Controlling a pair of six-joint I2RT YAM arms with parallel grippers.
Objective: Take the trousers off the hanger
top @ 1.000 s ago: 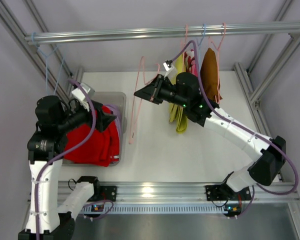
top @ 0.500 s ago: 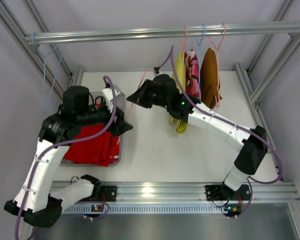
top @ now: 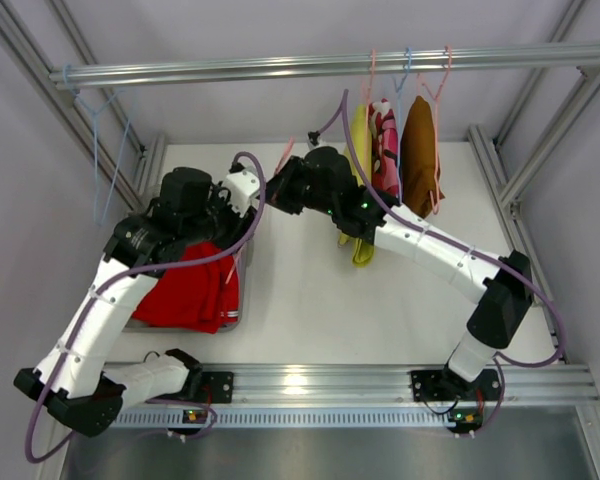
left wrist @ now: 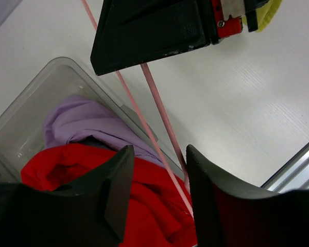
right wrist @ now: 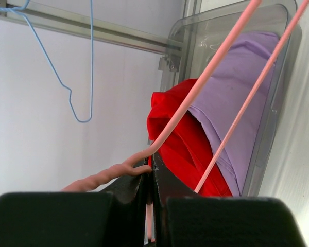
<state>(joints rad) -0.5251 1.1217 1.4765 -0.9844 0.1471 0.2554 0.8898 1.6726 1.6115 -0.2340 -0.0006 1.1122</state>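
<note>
Here, at the far left, a blue hanger [right wrist: 91, 62] hangs bare from the rail [top: 230, 70]. Below it, a clear bin [left wrist: 38, 98] stands on the left part of the table [top: 310, 290]. It holds two of the trousers: the red pair [top: 185, 295] is heaped in front, and the lilac pair [left wrist: 87, 123] lies under and behind it, toward the bin's right wall.

The left arm reaches over the bin. Its end effector [left wrist: 159, 150] has its fingers spread. Through the gap runs the thick wire of a pink hanger [right wrist: 207, 72], close to one finger; whether it touches that finger cannot be told. This hanger is off the rail and carries no cloth. It slants over the bin's right edge.

Just right of that, the right end effector [right wrist: 150, 172] is pressed together on the hanger's twisted neck, pinching it. The hanger's two wires run from there over the red and lilac cloth. The two end effectors are very near each other, above the bin's right rim.

Further right, the yellow-green pair [top: 360, 135] hangs from the rail, partly behind the right arm, with its lower end showing below the forearm. Beside it hang a pink patterned garment [top: 385, 150] and then a brown one [top: 420, 150].
</note>
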